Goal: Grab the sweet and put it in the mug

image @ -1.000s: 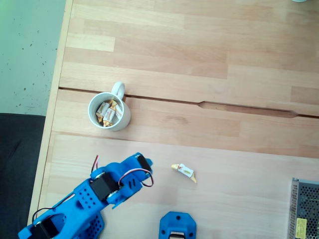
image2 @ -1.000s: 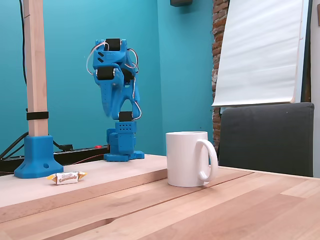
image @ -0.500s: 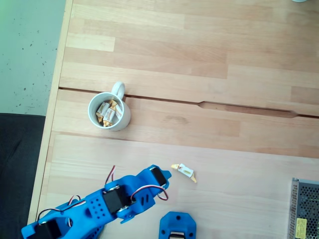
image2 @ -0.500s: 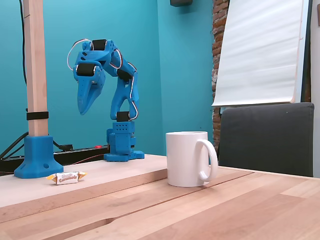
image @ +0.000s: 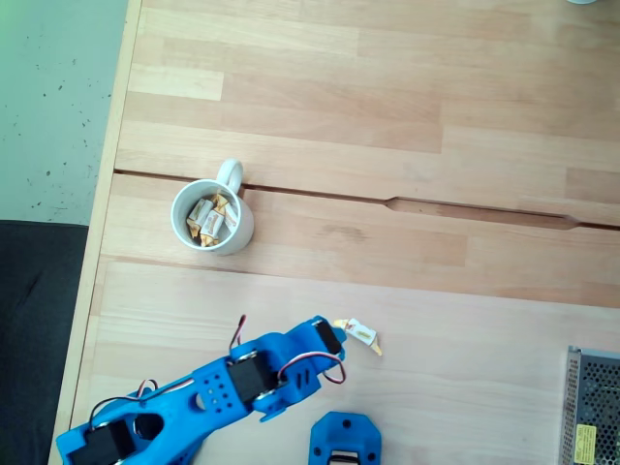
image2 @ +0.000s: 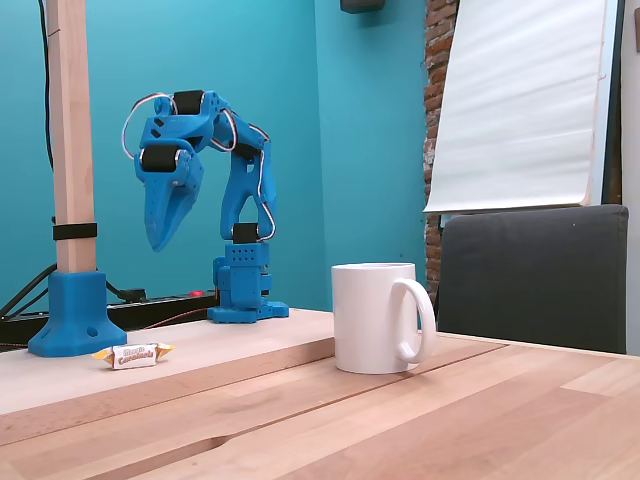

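Note:
The sweet (image: pixel 358 334) lies on the wooden table, a small white wrapper with yellow twisted ends; it also shows as the sweet (image2: pixel 132 354) near the front plank edge. The white mug (image: pixel 211 215) stands to the upper left and holds several similar sweets; side on, the mug (image2: pixel 375 317) has its handle to the right. My blue gripper (image: pixel 331 339) hovers just left of the sweet in the top-down fixed view. Seen from the side, the gripper (image2: pixel 157 243) points down, well above the table, with its jaws together and nothing in them.
A blue base (image: pixel 346 441) carrying a wooden post (image2: pixel 68 150) stands near the sweet. A metal grille box (image: pixel 591 407) sits at the right edge. A groove (image: pixel 484 211) crosses the table. A dark chair (image2: pixel 535 275) stands behind the mug.
The arm has swung from beside the mug toward the sweet and lowered its gripper. Sweet and mug have not moved.

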You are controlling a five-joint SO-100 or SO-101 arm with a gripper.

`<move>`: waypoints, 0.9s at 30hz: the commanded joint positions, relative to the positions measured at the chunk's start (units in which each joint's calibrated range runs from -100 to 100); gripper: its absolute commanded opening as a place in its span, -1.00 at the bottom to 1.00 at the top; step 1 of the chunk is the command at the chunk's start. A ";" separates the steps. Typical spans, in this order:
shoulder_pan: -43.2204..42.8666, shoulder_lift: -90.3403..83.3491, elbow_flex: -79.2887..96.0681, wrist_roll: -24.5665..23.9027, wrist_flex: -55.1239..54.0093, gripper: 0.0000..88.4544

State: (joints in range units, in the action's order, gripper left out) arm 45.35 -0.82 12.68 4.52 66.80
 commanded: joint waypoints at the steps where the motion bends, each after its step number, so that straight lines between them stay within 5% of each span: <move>1: 0.19 0.39 -3.59 -0.10 -0.75 -0.98; 27: -4.75 20.70 -25.71 -0.49 9.65 -0.98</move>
State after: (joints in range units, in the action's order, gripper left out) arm 41.51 20.07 -9.55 4.08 76.16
